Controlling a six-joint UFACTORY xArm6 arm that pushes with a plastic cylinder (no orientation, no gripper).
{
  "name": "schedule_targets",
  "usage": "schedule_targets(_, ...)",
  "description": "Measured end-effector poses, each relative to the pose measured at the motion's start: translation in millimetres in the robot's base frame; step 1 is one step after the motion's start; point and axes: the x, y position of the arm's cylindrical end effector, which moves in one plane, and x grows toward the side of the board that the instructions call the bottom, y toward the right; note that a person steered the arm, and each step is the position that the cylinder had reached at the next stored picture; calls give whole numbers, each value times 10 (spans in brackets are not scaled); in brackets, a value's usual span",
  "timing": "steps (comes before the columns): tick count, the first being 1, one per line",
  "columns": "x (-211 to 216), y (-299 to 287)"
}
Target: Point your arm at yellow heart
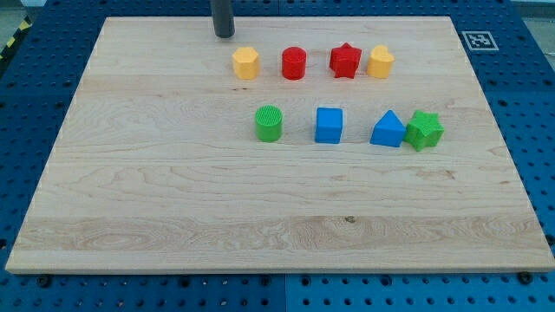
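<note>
My tip [224,35] rests on the wooden board [173,217] near the view's top, left of centre. The yellow heart [380,61] is at the right end of the upper row, far to the right of my tip. A yellow hexagon [246,62] lies just below and to the right of my tip, apart from it. Between the two yellow blocks stand a red cylinder [294,63] and a red star [345,60].
A lower row holds a green cylinder [269,123], a blue cube [329,125], a blue triangle [388,130] and a green star [424,129] touching it. A black-and-white marker [477,40] sits at the board's top right corner. A blue pegboard [538,130] surrounds the board.
</note>
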Motion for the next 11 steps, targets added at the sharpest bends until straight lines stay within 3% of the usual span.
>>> schedule_targets(3,226,38)
schedule_targets(5,-67,1208)
schedule_targets(7,248,2600)
schedule_targets(9,590,2743)
schedule_targets(11,405,2974)
